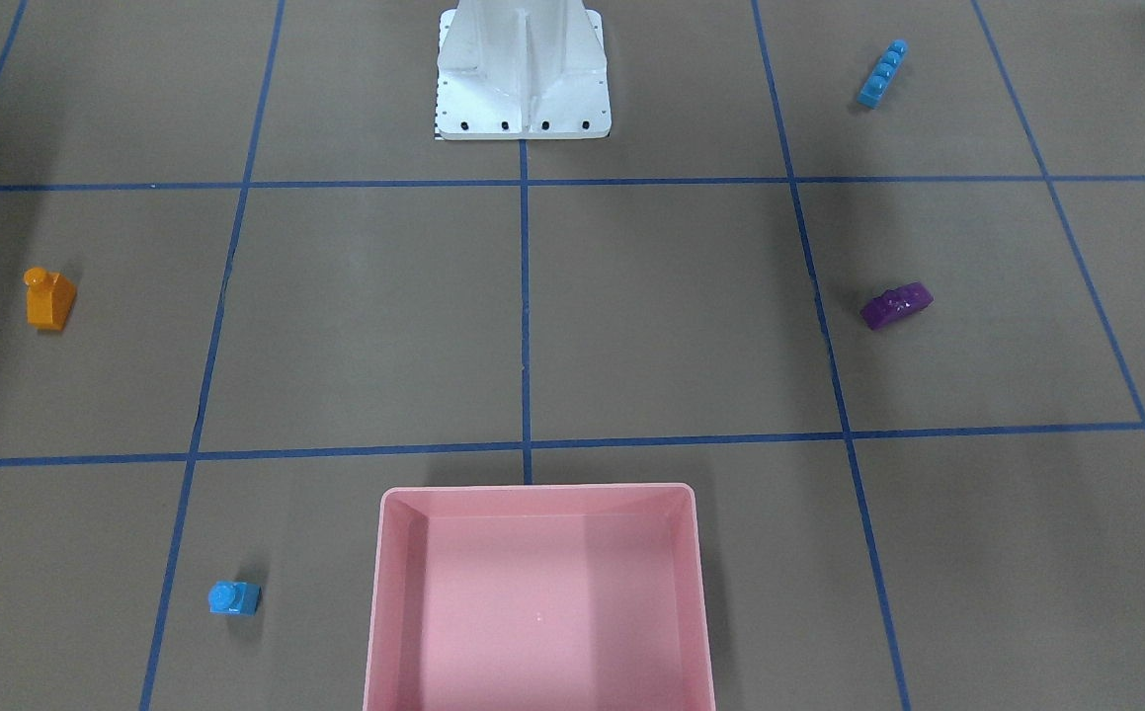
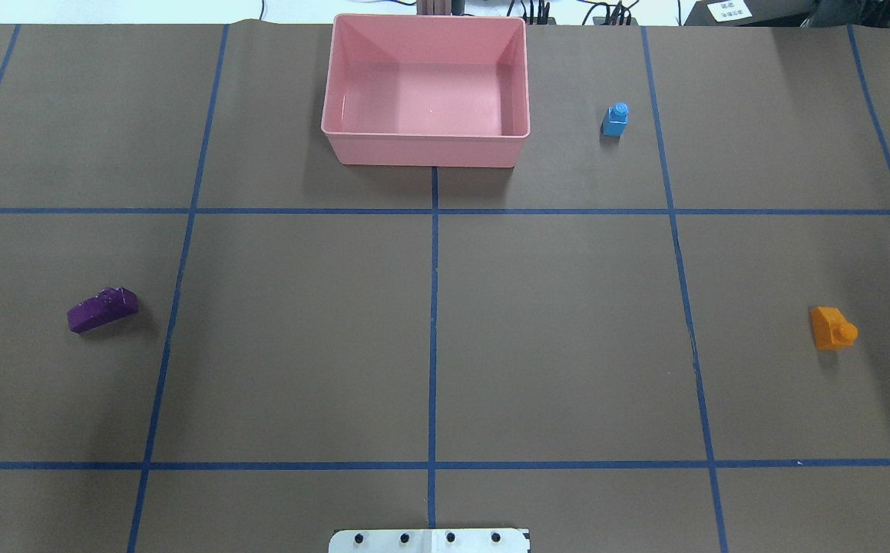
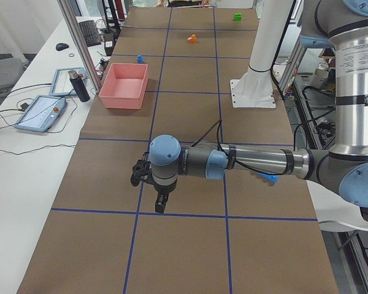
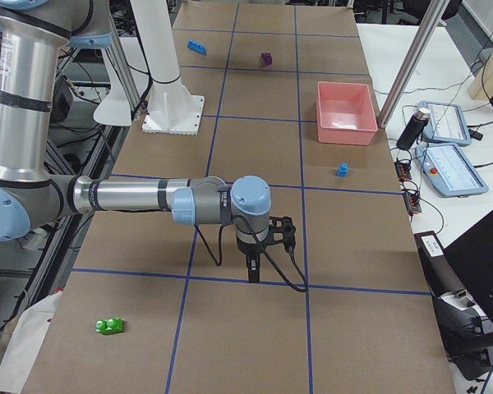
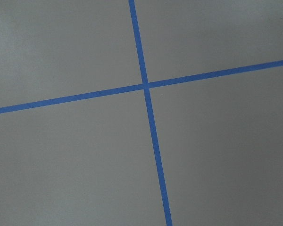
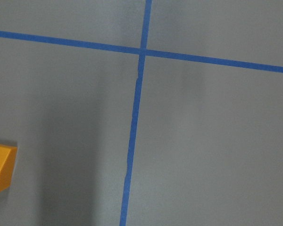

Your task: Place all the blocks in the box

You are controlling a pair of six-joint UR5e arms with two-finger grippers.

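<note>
The pink box (image 2: 425, 146) stands empty at the table's far middle and also shows in the front view (image 1: 539, 491). The small light-blue block (image 2: 615, 120) stands to its right. The orange block (image 2: 831, 329) lies far right and shows in the right wrist view (image 6: 1, 168). The purple block (image 2: 103, 309) lies far left. The long light-blue block (image 1: 881, 74) lies near the base on my left. The green block (image 4: 109, 326) lies at the right end. My left gripper (image 3: 161, 205) and right gripper (image 4: 252, 271) hang above bare table, seen only from the side; I cannot tell their state.
The white robot base (image 1: 523, 89) stands at the table's near middle edge. Blue tape lines (image 2: 433, 338) form a grid on the brown surface. A side table with tablets (image 3: 40, 113) and a dark bottle (image 3: 80, 86) lies beyond the box.
</note>
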